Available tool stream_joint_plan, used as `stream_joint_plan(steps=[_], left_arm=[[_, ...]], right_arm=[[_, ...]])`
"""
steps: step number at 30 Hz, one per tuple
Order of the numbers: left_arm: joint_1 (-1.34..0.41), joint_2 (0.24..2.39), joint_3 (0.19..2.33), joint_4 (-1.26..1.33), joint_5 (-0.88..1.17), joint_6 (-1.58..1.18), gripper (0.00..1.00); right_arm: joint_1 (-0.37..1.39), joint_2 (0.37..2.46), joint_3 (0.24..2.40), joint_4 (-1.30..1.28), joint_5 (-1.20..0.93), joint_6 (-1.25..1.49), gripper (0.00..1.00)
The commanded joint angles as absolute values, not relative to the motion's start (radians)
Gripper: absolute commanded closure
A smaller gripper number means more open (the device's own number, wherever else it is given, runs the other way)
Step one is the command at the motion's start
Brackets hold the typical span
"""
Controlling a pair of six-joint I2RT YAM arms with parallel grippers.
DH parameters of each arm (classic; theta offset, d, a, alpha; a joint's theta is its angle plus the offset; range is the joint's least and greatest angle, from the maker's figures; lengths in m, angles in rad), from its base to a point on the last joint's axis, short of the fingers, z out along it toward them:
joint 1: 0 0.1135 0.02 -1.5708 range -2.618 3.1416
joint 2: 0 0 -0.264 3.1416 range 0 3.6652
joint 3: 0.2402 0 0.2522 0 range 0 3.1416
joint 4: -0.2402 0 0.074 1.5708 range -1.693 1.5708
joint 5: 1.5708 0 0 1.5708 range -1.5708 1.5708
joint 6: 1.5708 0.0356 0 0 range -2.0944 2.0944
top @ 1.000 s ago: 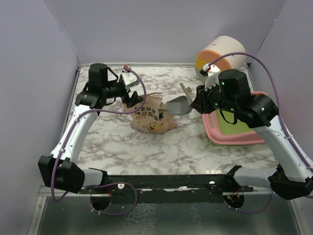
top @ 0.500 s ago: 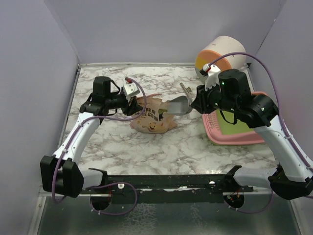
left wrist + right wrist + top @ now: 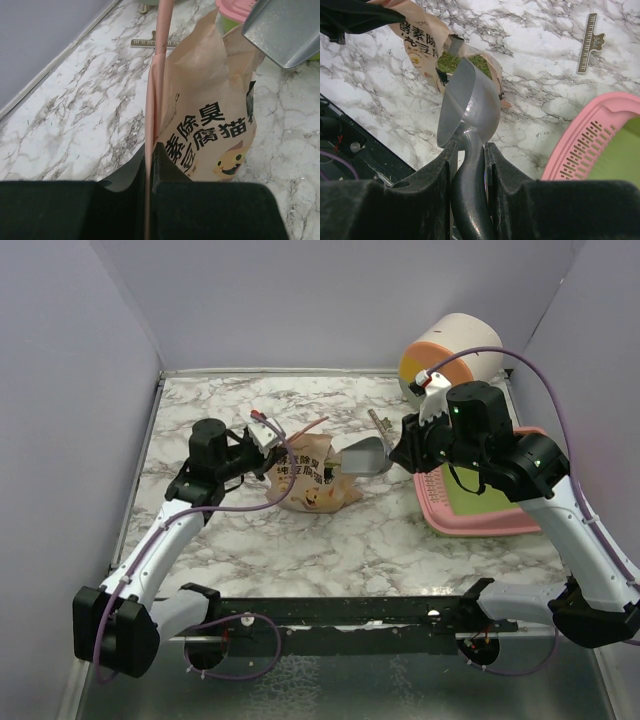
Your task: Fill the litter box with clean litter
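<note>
Moved since a second ago: left gripper, from wide open and higher up behind the bag, down and in, now pinched shut on the bag's thin pinkish edge. Edge seen clamped flat between the two fingers in the left wrist view. Bag more upright than before, printed face toward the near side. Nothing else shifted; right arm same pose throughout.

Meaning for the task, as a judgement: bag now steadied and its mouth held, so ready for scooping. No scoop taken yet.

Near to far:
- Litter box on the right of the marble table, nearest thing on the surface, partly under the right arm. Lime-green inside bare where visible, no granules seen there. Filling not begun, by the look of it.
- Bag mid-table, well apart from the box.
- Clean litter visible only inside the open bag mouth, greenish grains, just beyond the scoop lip.
- Scoop silver, hanging at the bag's mouth, bowl looking empty. Touching the bag or not: cannot tell.
- Right gripper closed around the scoop handle, a finger on each side.
- Clip flat on the marble beyond the scoop, untouched.
- Drum on its side at the far right corner.

Next, probably: dip the scoop into the mouth, carry right to the box. Risk: spill across the gap, bag tipping if the pinch slips.
</note>
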State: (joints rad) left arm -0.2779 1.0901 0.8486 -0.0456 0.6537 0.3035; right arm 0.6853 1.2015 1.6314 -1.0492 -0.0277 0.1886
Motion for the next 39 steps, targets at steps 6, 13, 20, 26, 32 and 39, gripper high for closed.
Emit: stream_joint_plan(steps=[6,13,20,26,32,39], left_arm=[[-0.375,0.995,0.713,0.136,0.391,0.267,1.00],[-0.387,0.860,0.596,0.315,0.368,0.245,1.00],[-0.387,0.818,0.558,0.362,0.407,0.208,1.00],[-0.387,0.790,0.542,0.376,0.412,0.187,1.00],[-0.387,0.773,0.531,0.382,0.414,0.174,1.00],[-0.388,0.774,0.528,0.400,0.417,0.154,1.00]], right_arm=[[0.684,1.207,1.684,-1.075,-0.035,0.197,0.99],[0.684,1.262,1.712,-1.072,-0.041,0.199,0.99],[0.684,1.301,1.713,-1.045,-0.016,0.205,0.99],[0.684,1.310,1.725,-1.032,-0.004,0.207,0.99],[0.684,1.362,1.828,-1.070,0.011,0.197,0.99],[0.683,1.333,1.752,-1.066,-0.013,0.214,0.99]])
